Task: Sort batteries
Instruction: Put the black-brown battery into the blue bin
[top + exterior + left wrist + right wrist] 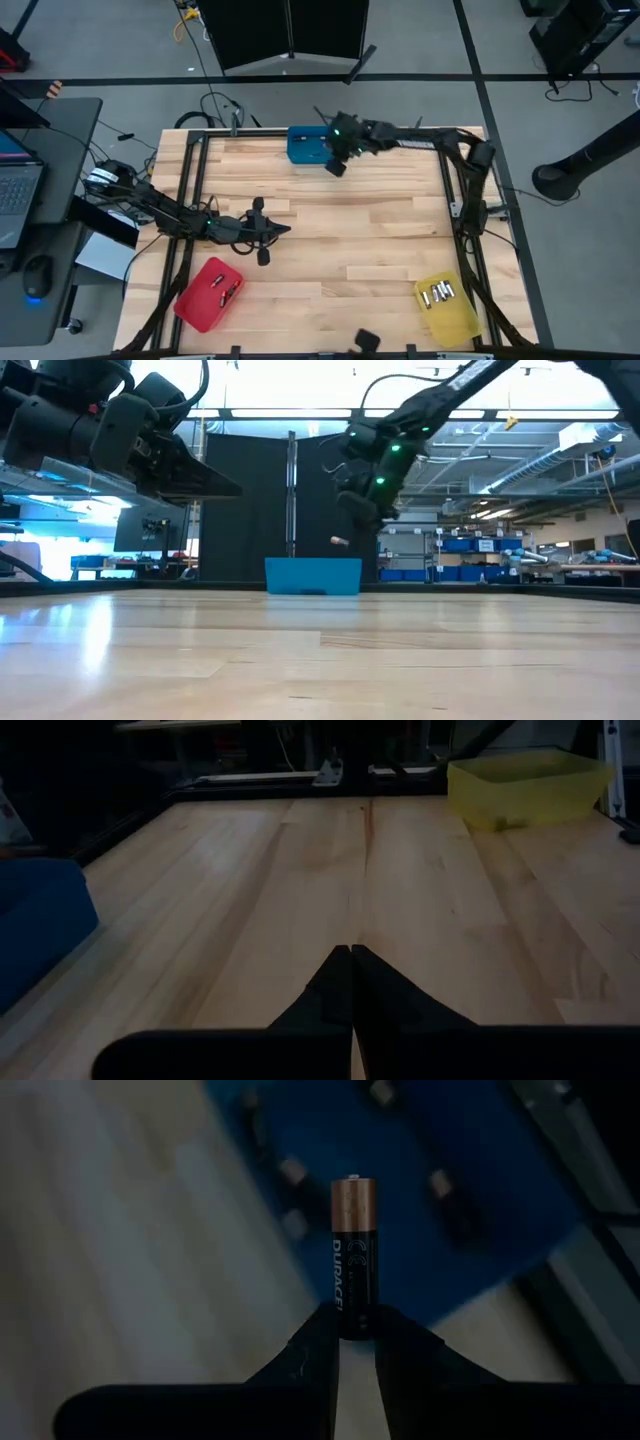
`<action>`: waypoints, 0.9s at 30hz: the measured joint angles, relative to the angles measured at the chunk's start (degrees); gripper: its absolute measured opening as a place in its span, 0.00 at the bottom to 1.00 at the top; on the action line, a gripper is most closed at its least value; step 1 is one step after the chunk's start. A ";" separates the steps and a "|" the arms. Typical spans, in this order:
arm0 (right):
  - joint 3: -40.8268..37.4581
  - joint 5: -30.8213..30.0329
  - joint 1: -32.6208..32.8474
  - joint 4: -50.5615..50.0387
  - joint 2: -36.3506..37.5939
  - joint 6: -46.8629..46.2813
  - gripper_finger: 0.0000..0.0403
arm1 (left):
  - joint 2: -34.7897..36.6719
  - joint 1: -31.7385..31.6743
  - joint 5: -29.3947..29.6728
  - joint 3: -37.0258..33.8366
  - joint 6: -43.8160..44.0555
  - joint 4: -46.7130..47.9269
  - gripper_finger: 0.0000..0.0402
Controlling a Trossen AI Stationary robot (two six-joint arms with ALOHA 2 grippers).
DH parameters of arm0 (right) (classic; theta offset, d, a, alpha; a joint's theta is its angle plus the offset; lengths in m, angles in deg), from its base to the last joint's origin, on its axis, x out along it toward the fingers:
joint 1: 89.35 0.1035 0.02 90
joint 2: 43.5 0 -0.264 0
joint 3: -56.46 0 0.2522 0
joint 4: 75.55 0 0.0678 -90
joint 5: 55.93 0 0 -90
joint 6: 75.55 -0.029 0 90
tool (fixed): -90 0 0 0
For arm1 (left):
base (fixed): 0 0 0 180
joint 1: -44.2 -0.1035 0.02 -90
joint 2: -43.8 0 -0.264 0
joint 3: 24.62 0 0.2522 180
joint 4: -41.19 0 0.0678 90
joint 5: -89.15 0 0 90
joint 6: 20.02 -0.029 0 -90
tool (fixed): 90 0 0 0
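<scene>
The right claw (352, 1342) grasps a black, copper-capped cylindrical battery (352, 1260) by its lower end, raised above the blue plastic bin (308, 146) at the far edge of the pale wooden bench (350, 230). The left claw (350, 982), clenched and empty, hovers near the bench's left side.

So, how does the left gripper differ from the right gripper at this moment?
The right gripper is shut on a battery with a copper end; the left gripper is shut on nothing. The right gripper hangs at the blue bin at the table's far edge; the left gripper is over bare wood near the red bin. Both have dark fingers.
</scene>
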 joint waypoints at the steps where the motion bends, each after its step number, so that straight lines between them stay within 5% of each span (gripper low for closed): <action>1: 2.51 0.25 -0.65 -1.05 -1.41 0.73 0.14 | 0.00 0.00 0.00 0.00 -0.05 0.01 0.01; 17: 33.31 3.58 -5.59 -25.53 -22.99 2.92 0.14 | 0.00 -0.04 0.00 0.00 0.02 0.01 0.01; 27: 38.03 6.26 -5.91 -29.05 -27.87 2.08 0.14 | 0.00 -0.04 0.00 0.00 0.00 -0.01 0.01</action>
